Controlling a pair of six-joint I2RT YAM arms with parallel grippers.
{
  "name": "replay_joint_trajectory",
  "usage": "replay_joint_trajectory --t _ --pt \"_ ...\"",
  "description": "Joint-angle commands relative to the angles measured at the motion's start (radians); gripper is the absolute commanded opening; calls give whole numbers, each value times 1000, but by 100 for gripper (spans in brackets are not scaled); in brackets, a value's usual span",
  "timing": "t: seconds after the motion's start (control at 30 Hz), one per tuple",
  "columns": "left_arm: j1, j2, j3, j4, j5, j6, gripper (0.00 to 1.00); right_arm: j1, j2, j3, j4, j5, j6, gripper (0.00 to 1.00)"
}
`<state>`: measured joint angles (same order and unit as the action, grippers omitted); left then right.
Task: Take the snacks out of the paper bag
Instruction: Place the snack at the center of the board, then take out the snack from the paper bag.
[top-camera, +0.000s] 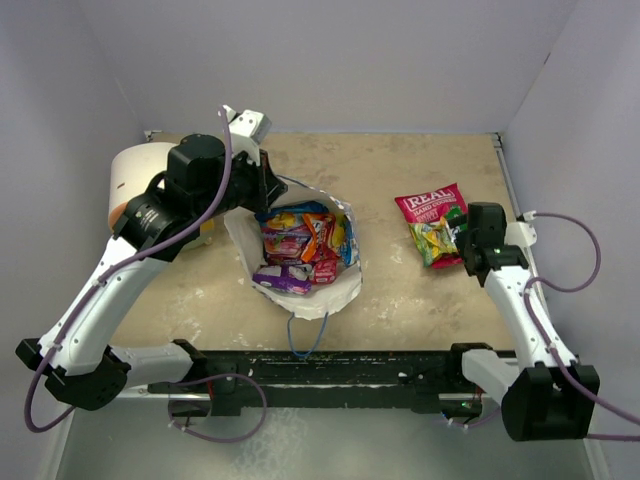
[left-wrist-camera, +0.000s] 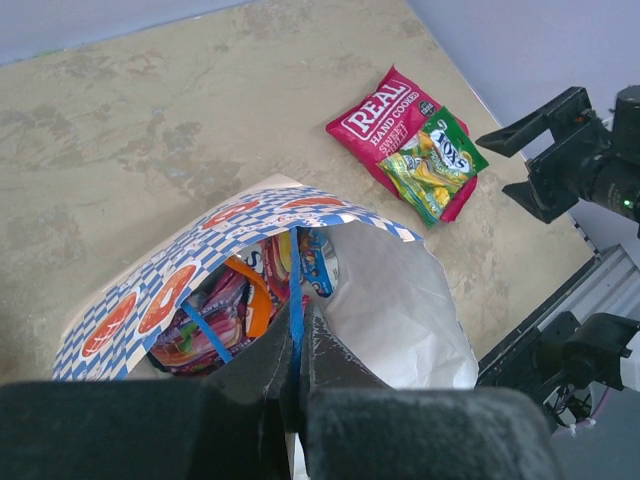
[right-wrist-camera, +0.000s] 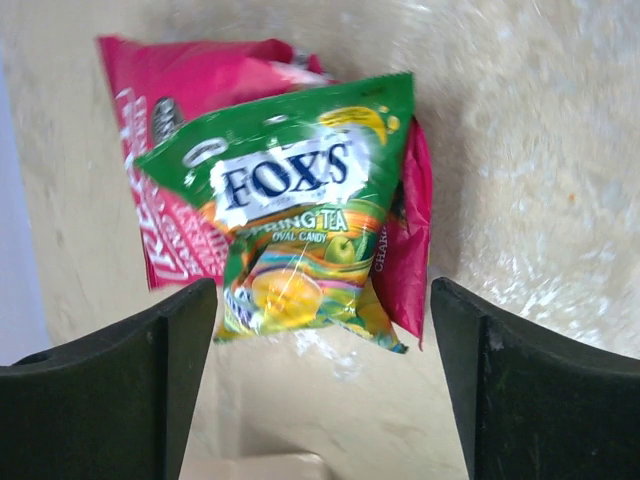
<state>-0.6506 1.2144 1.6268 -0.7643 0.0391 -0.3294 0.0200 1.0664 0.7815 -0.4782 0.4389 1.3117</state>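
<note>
Two packets were seen outside the paper bag (top-camera: 335, 295), on the right part of the bench (top-camera: 400, 300). A pink-red packet (top-camera: 428, 203) with white "REAL" lettering was lying flat, and a green packet (top-camera: 436, 240) marked "FOX'S" was laid partly over its near half, the two touching. The right tool (right-wrist-camera: 322, 300) was held directly over the green packet with its fingers spread wide, one to each side. They were not touching the foil. In the top view the packet's right edge was hidden by that tool.

Several more packets (top-camera: 300, 240), pink, orange and blue, were heaped inside the paper bag, which was placed at the middle of the bench with its mouth gaping upward. A purple packet (top-camera: 283, 278) was lodged at the near side of the heap. The left tool (left-wrist-camera: 297, 345) was pressed together on the bag's far-left rim, with a blue cord handle (left-wrist-camera: 296, 300) pinched between its fingers. The checkered wall was leaned over part of the contents in the left wrist view. A second cord handle (top-camera: 305, 335) was draped from the near rim toward the bench's near edge.

A white-and-orange cylinder (top-camera: 135, 170) was stood at the far left, well apart from the loose packets and partly covered by the left arm.
</note>
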Motion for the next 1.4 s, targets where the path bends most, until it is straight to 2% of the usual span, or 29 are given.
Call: replay_joint_trajectory --t 0.0,0.17,0.37,0.47,0.63,0.67,0.8,0.93,1.37 --pt "0 -42 -1 72 -23 -38 0 -3 -85 3 91 -93 -492 94" --pt "-1 -44 -17 69 -24 -117 0 -3 -136 10 178 -270 -725 93" --pt "-1 -30 -14 48 63 -278 0 0 -82 41 107 -613 -711 92" --pt "-1 -37 -44 47 83 -345 0 20 -85 18 88 -715 -699 93" --pt "-1 -61 -74 49 79 -403 0 127 -169 54 40 -691 -737 97" --pt "-1 -63 -77 47 75 -412 0 160 -174 85 23 -675 -756 100" --pt "-1 -70 -98 44 78 -435 0 215 -162 198 -21 -729 -859 100" --pt "0 -63 -100 48 92 -454 0 253 -172 297 14 -812 -928 100" --pt "-1 -102 -121 122 113 -444 0 586 -108 473 168 -813 -1100 100"
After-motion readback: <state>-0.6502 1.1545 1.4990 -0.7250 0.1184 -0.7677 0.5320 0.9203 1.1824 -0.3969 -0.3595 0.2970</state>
